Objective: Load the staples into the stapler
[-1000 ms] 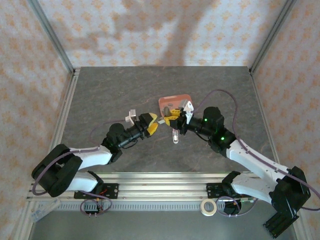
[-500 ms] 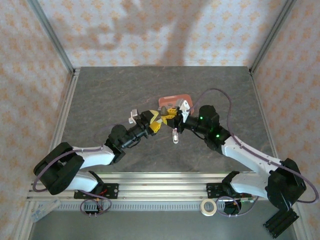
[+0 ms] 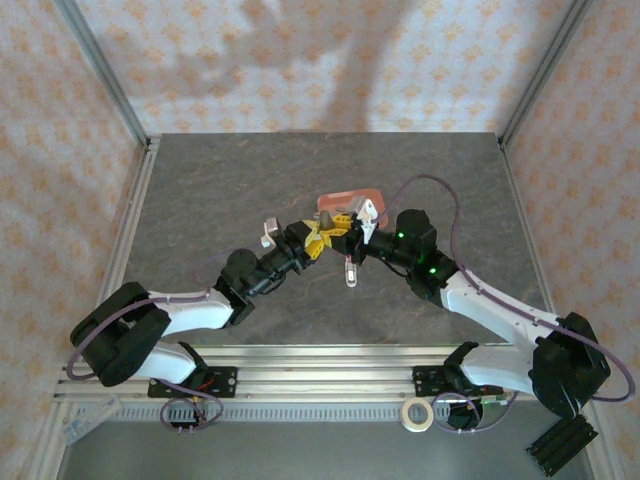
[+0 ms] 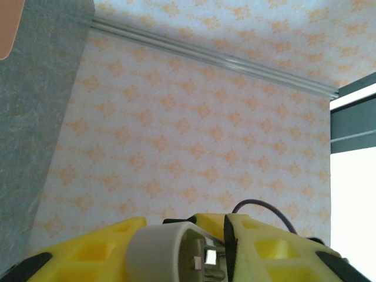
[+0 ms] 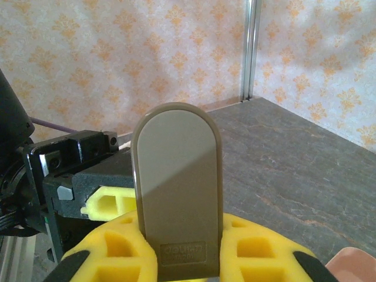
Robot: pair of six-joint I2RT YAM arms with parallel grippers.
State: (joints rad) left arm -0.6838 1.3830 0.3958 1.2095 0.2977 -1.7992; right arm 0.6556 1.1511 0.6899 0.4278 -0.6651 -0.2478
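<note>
In the left wrist view, a pale rounded end of the stapler (image 4: 176, 254) is seen pinched between the yellow fingers of the left gripper (image 4: 182, 258), with a small silvery part showing in its face. Above the fingers the patterned wall (image 4: 205, 135) and an aluminium rail (image 4: 217, 59) are seen. The grey table (image 4: 29, 147) runs down the left edge, and a corner of the pink tray (image 4: 9, 26) is caught at the top left. A dark cable (image 4: 264, 208) arches just behind the right-hand finger.

In the right wrist view, the stapler is held upright as a beige slab with a rounded top. It is clamped at its lower end between the two yellow fingers of the right gripper (image 5: 179, 241). The middle of this view is blocked by the slab. The black body and one yellow finger of the left gripper are seen close behind it on the left. A corner post (image 5: 251, 50) stands at the back, and a corner of the tray is seen at the bottom right.

In the top external view, the two grippers are met tip to tip above the middle of the table. Part of the tray's near edge is covered by them, and the stapler between them is too small to be made out. A small pale oblong thing (image 3: 349, 273) lies on the table just on the near side of them; what it is cannot be told. A roll of tape (image 3: 417, 414) rests on the near rail.
</note>
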